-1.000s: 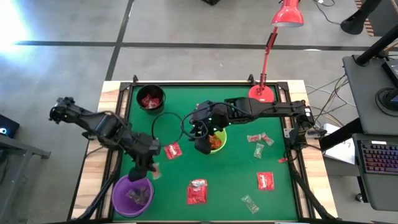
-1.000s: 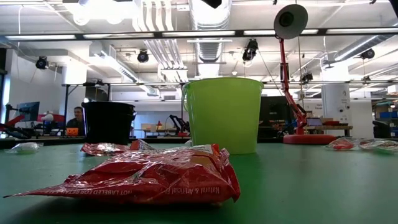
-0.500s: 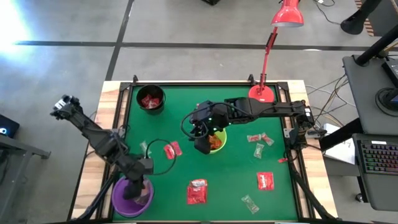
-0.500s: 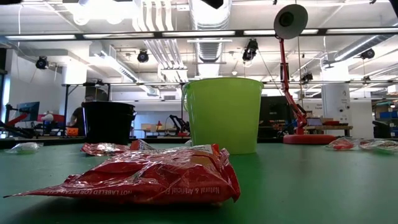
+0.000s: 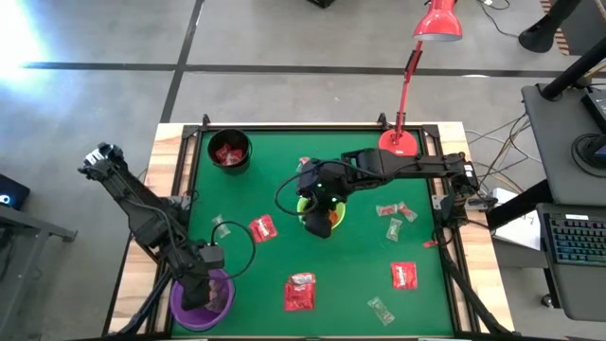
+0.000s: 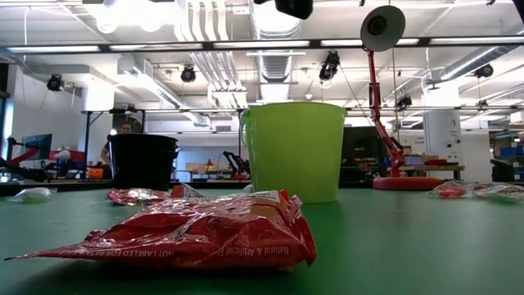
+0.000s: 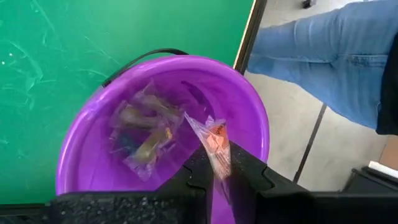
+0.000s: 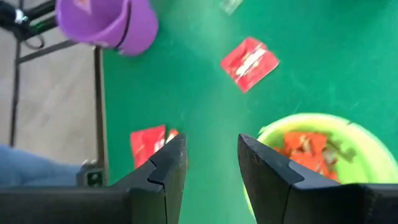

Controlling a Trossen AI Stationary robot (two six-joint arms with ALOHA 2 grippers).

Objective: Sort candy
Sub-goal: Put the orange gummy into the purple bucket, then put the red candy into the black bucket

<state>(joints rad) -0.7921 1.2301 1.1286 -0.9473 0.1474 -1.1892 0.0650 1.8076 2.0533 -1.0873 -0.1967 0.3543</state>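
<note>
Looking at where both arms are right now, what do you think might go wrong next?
The left gripper holds a clear-wrapped candy over the purple bowl; the crinkly wrapper may cling to the fingers on release. The right gripper, open and empty, hovers by the green bowl rim and could clip it while moving off.

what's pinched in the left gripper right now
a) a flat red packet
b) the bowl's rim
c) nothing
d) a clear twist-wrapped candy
d: the left wrist view shows the left gripper over the purple bowl, its fingers closed on a clear-wrapped candy.
</note>
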